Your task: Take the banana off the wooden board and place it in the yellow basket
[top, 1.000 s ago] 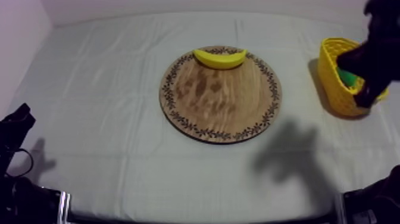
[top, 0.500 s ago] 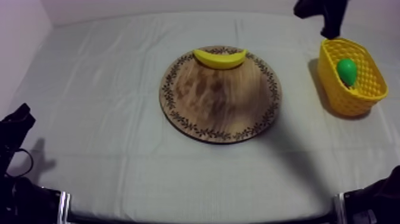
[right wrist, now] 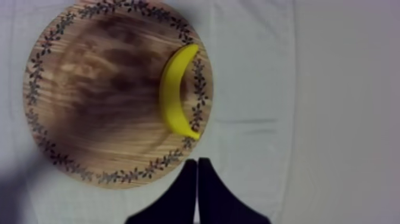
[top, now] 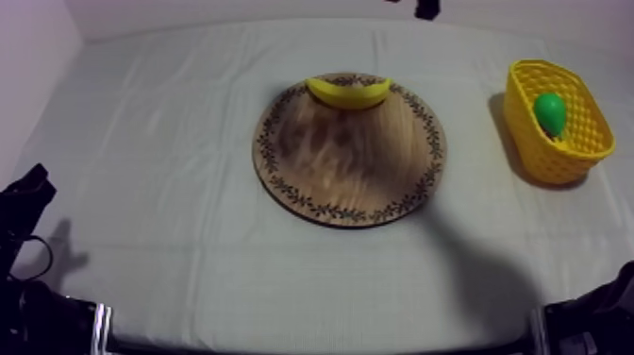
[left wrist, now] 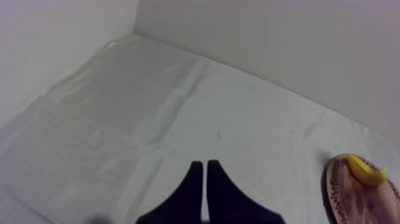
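Hanging over the banana (right wrist: pixel 175 89), right end effector (right wrist: pixel 197 170) grips nothing

The right end effector looks straight down on a round wooden board (right wrist: pixel 95 101). Its two black fingers are pressed together into a narrow wedge with nothing between them, the tips just outside the board's rim on the banana's side. The banana, a smooth yellow crescent of toy fruit, lies at the board's far edge as seen from above the desk (top: pixel 170 189). Its body crosses the dark band of leaf-like pattern that runs round the rim, and both tips point away from the board's centre. The board's face shows streaked brown grain, darker in patches. At the right side of the desk, well apart from the board, stands the yellow basket (top: pixel 528 142), a tub with latticed walls. A smooth green toy fruit (top: pixel 550 111) rests inside it. The left end effector (left wrist: pixel 205 179) sits low at the left side, its black fingers likewise closed in a slim wedge and holding nothing. It points across bare cloth (left wrist: pixel 149 119) toward the corner of two pale walls (left wrist: pixel 268 47), with the board's rim and the banana in sight farther along the cloth. The grey-white cloth covering the desk is matt and lightly creased, with fold lines crossing it.
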